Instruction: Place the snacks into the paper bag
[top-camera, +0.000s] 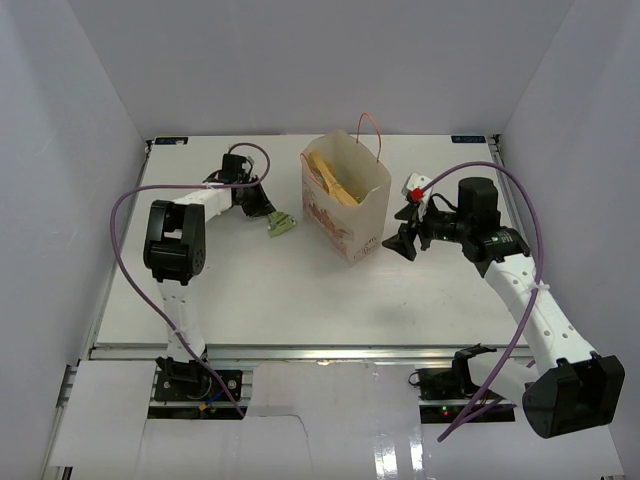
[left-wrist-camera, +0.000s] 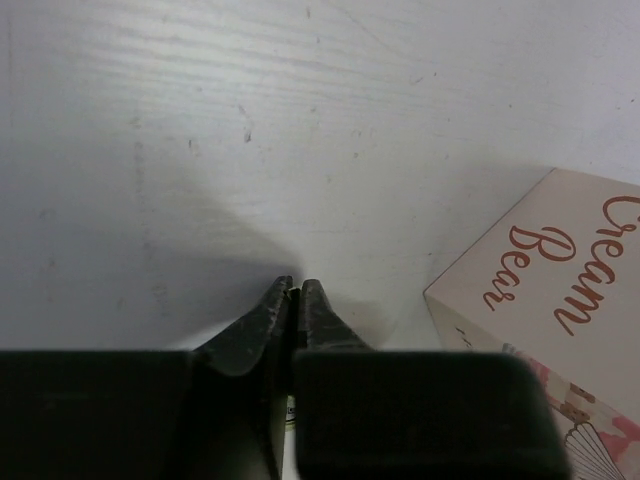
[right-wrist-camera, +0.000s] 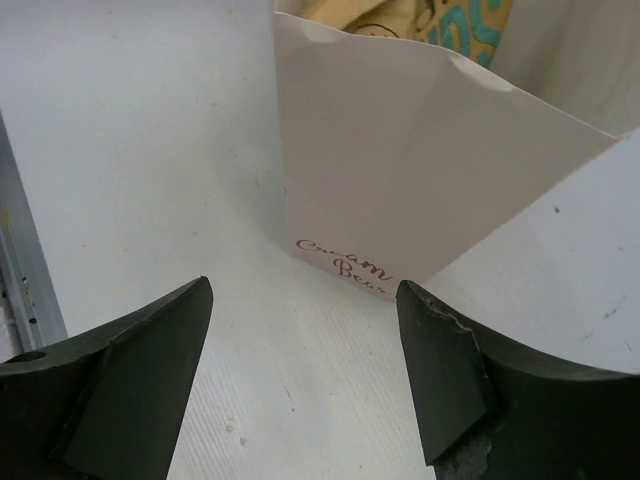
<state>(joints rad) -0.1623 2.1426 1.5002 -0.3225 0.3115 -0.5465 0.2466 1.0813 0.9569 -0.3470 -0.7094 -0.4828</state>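
Note:
The cream paper bag (top-camera: 350, 215) stands upright mid-table with its mouth open, and the yellow crisp packet (top-camera: 332, 178) pokes out of the top. My left gripper (top-camera: 272, 214) is to the bag's left, low over the table. It is shut on a small green candy wrapper (top-camera: 282, 224); in the left wrist view only a thin sliver of wrapper (left-wrist-camera: 288, 408) shows between the closed fingers of the left gripper (left-wrist-camera: 293, 288). The right gripper (top-camera: 398, 243) hovers just right of the bag, open and empty. From the right wrist, the right gripper (right-wrist-camera: 305, 292) faces the bag's wall (right-wrist-camera: 420, 170).
White walls close in the table on the left, back and right. A metal rail (top-camera: 300, 352) runs along the near edge, and a grey edge strip (right-wrist-camera: 18, 270) shows in the right wrist view. The bag's printed side (left-wrist-camera: 560, 290) lies close to the right of the left fingers.

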